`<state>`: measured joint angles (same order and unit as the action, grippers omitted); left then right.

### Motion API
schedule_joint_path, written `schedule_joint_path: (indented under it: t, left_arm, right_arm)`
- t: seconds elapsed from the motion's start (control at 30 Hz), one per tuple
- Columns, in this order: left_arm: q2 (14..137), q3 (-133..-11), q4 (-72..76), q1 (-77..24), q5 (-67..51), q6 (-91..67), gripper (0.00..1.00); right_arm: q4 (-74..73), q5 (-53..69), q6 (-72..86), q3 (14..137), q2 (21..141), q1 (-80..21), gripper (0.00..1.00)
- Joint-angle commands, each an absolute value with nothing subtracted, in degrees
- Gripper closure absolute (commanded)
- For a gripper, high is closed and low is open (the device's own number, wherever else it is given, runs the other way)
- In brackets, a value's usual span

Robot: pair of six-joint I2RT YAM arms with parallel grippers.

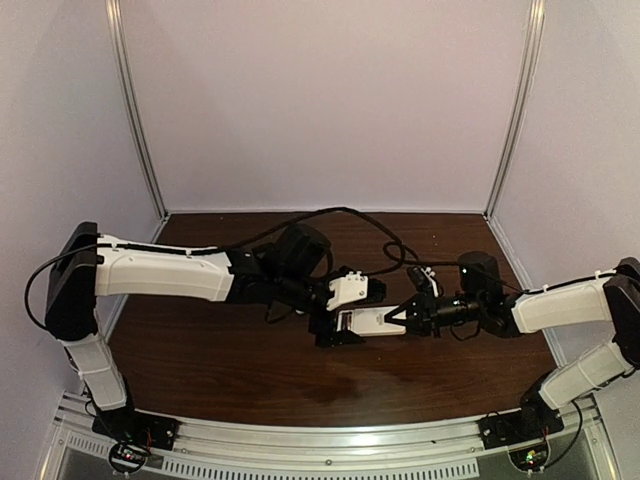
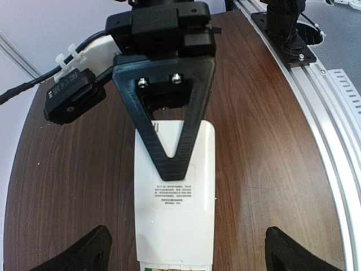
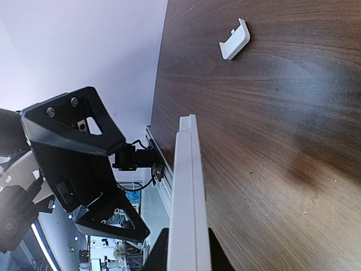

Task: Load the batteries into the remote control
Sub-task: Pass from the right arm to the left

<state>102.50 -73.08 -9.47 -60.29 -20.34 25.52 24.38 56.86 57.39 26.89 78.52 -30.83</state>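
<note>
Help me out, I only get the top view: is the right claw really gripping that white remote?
Observer: Yes. The left wrist view shows one finger of the right claw lying across the remote's labelled back.
Operator: And the left claw?
Observer: The left claw is wide open, fingers either side of the remote, touching nothing.
Operator: Anything else on the table?
Observer: On the table, a small white lid, lying apart from the remote.

A dark brown wood-grain table (image 1: 250, 370) stands inside a booth with pale lilac walls (image 1: 330, 100). 2 silver posts rise from its back corners: the left post (image 1: 135, 110) and the right post (image 1: 515, 110). A ribbed aluminium rail (image 1: 330, 440) runs along the near edge. 1 small white plastic cover (image 3: 235, 39) lies on the bare wood.
</note>
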Motion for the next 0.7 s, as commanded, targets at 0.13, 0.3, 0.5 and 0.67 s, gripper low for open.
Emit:
schedule_joint_path:
  t: [0.13,0.3,0.5,0.67]
  left_arm:
    - [108.7,-81.0,-13.2,-60.6,-18.4,30.4,0.09]
    - [111.7,-84.3,-17.1,-60.6,-19.0,31.7,0.2]
    - [113.5,-85.8,-19.5,-60.7,-19.6,32.2,0.32]
    - [114.1,-86.4,-20.5,-60.7,-17.5,32.1,0.51]
  right_arm:
    - [29.7,58.6,59.1,28.5,79.4,-32.2,1.0]
    - [30.8,58.9,59.8,28.5,79.8,-32.3,0.99]
    - [32.0,59.1,60.3,28.4,80.9,-32.3,0.99]
    - [32.8,59.2,60.9,28.4,81.7,-32.3,0.95]
